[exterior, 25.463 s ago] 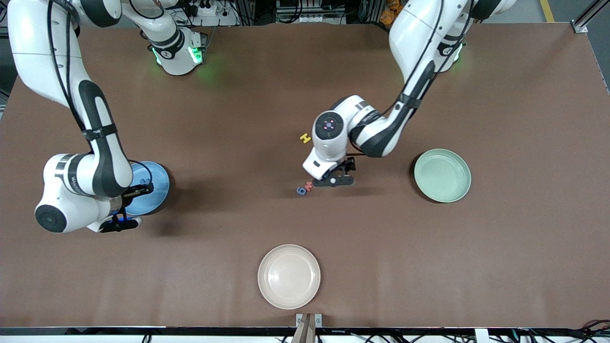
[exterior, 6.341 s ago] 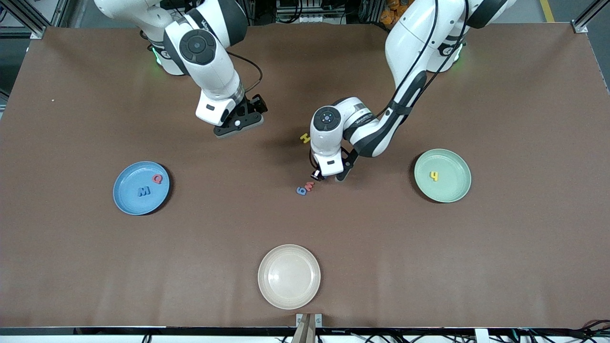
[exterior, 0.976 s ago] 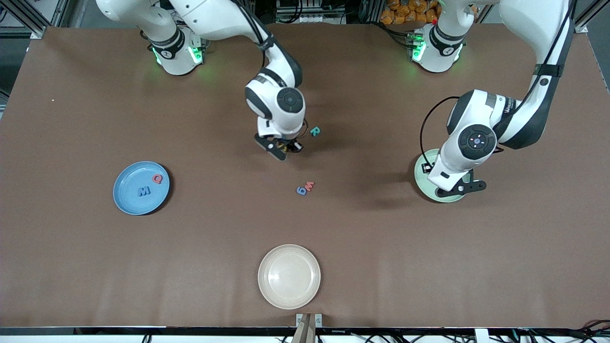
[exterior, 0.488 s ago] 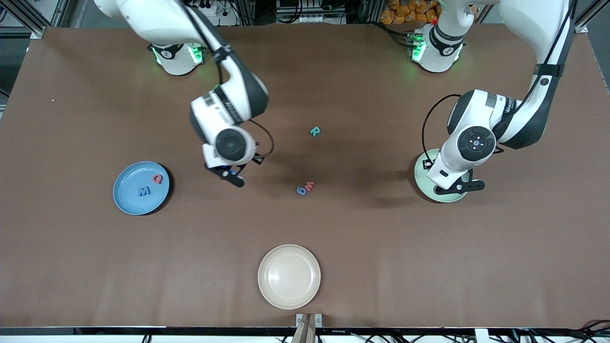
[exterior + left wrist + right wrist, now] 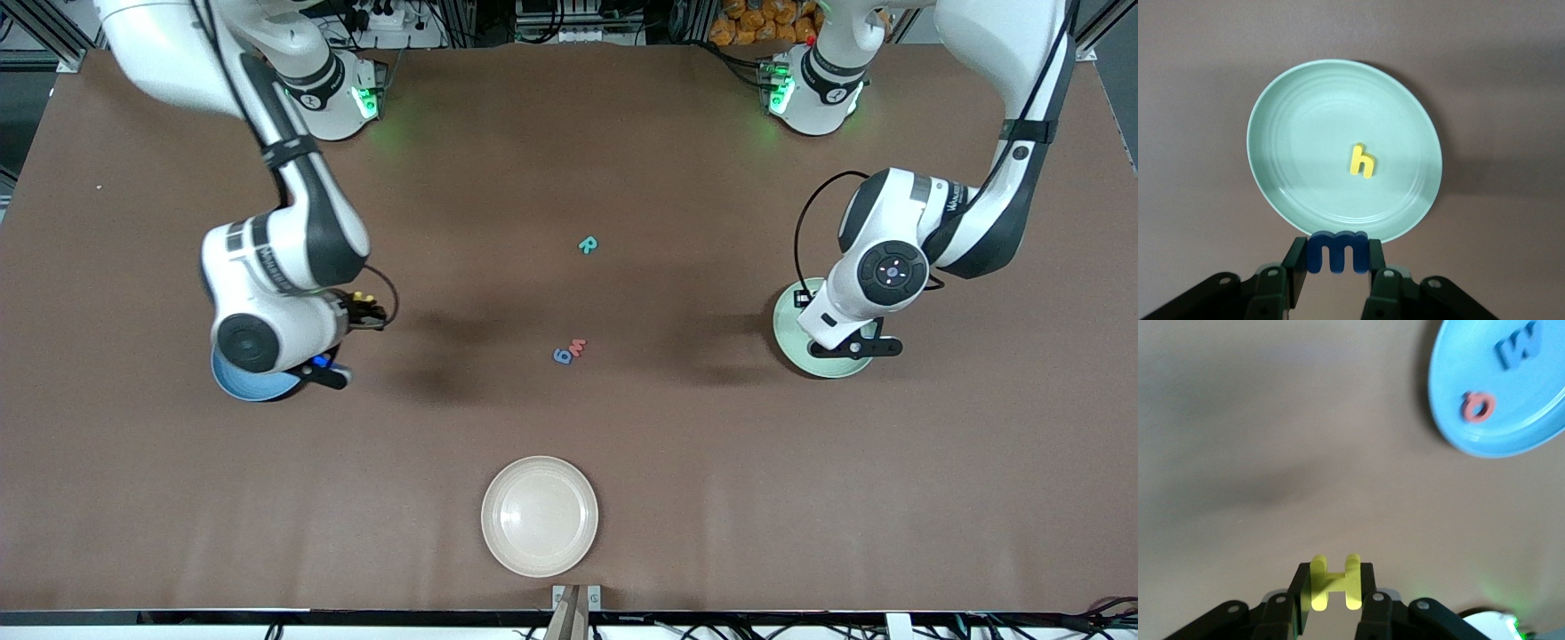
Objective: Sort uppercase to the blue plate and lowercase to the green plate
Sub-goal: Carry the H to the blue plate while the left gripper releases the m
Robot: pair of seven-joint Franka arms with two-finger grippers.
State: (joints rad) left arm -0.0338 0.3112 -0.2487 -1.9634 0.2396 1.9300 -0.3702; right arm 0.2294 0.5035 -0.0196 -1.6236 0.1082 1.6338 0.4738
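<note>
My right gripper (image 5: 363,307) is shut on the yellow H (image 5: 1335,581) and holds it over bare table beside the blue plate (image 5: 238,384). The plate (image 5: 1518,387) holds the blue M (image 5: 1518,348) and the red Q (image 5: 1478,407); my right arm hides them in the front view. My left gripper (image 5: 851,348) is shut on the blue m (image 5: 1337,251) over the edge of the green plate (image 5: 784,322). The yellow h (image 5: 1363,160) lies in that plate (image 5: 1305,140). The teal R (image 5: 587,244), red m (image 5: 578,347) and blue g (image 5: 561,356) lie mid-table.
A beige plate (image 5: 540,516) sits near the table's front edge, nearer to the front camera than the letters. The R lies alone, farther from the camera than the red m and blue g, which touch each other.
My right arm has swung from the middle of the table, where it took the H beside the R, over toward the blue plate. My left gripper has barely moved above the green plate.
</note>
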